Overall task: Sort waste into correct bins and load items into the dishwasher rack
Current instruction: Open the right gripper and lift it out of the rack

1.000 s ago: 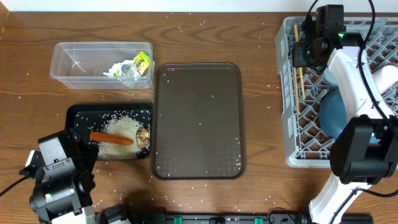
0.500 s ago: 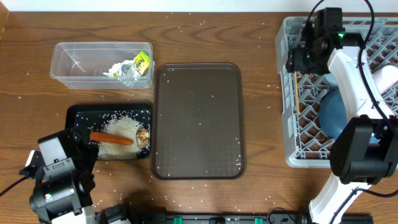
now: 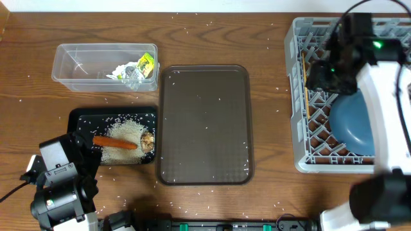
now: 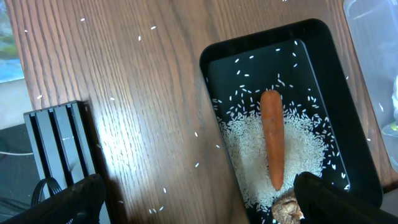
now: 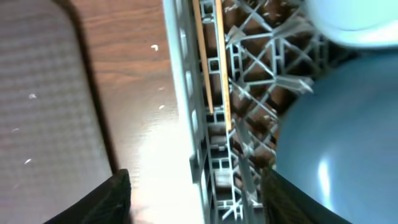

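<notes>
Chopsticks [image 5: 221, 74] lie in grey lattice rack [image 5: 186, 81]; left end effector [image 4: 198, 186] and right end effector [image 5: 196, 186] gape empty.

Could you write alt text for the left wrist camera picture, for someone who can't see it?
An orange carrot lies on white rice grains in a shallow black rectangular tray on a wooden table, the open left gripper hovering above.

Pretty plain setup: a brown wood-grain tabletop [image 3: 268, 128] fills the overhead view, with a thin pale strip [image 3: 160, 4] along the 12 o'clock edge. Soft, even light.
</notes>
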Tool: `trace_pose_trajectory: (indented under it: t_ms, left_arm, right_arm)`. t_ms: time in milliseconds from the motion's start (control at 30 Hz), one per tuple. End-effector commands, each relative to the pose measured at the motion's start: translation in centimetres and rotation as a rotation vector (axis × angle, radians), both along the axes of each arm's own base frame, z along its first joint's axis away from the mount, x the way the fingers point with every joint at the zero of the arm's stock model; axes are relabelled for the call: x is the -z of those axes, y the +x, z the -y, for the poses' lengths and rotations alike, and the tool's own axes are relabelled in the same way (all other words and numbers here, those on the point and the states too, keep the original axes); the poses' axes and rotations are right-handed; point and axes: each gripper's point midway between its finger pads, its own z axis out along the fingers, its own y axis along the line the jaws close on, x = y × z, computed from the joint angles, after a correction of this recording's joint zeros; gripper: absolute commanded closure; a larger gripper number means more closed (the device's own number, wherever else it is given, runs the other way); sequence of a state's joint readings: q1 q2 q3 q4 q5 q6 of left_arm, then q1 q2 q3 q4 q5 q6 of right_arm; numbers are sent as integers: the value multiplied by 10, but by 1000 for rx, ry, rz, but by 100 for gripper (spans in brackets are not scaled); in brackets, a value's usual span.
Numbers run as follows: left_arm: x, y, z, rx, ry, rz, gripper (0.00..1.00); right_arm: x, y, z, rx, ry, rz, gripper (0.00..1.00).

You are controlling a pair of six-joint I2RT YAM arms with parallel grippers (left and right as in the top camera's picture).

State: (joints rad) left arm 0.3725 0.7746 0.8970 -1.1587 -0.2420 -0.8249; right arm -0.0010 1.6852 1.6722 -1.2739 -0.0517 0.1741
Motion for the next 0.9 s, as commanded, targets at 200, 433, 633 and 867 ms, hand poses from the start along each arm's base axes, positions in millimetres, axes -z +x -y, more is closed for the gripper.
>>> trace_pose_trajectory:
  t_ms: [200,433,633,867]
  left_arm:
    - [-5,0,-2,2,15,1,2]
    - [-5,0,-2,2,15,1,2]
    - [-5,0,-2,2,15,1,2]
    - [-5,0,-2,2,14,1,2]
  right_arm:
    - [27,-69,-28,90,-5,87,41]
    - [60,-93,-38,122,55,242,1]
    - [87,-97,-37,282,123,227,1]
    - [100,-105,-36,300,118,193,1]
